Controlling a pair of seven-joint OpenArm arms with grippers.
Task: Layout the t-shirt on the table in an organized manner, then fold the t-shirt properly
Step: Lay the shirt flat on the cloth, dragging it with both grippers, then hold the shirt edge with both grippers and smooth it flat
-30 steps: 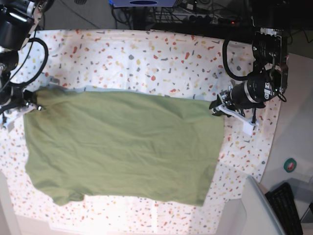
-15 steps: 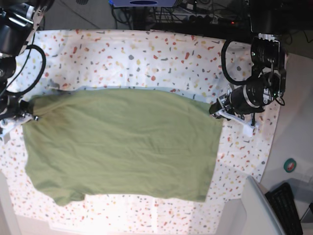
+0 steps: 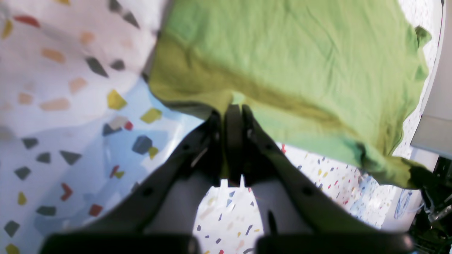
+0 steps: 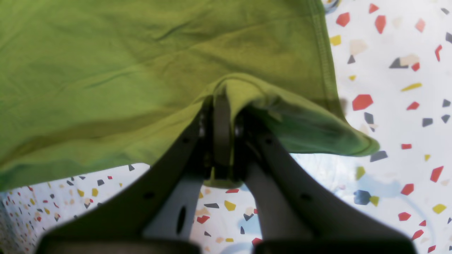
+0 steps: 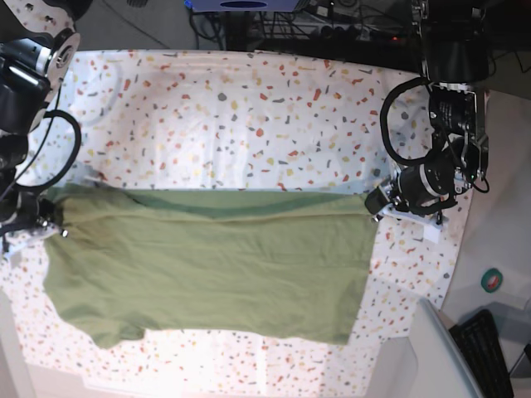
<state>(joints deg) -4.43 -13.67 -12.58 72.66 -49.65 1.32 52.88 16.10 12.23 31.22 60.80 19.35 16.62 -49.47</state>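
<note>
Speckled table: t-shirt long axis left-right, both hands pinching corners.

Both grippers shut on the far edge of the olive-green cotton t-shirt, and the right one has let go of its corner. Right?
Not quite. The right gripper has not let go: its jaws are clamped on a fold of the olive-green cotton t-shirt, as the right wrist view shows. The left gripper is likewise shut on the shirt's edge, over the speckled white table.
</note>
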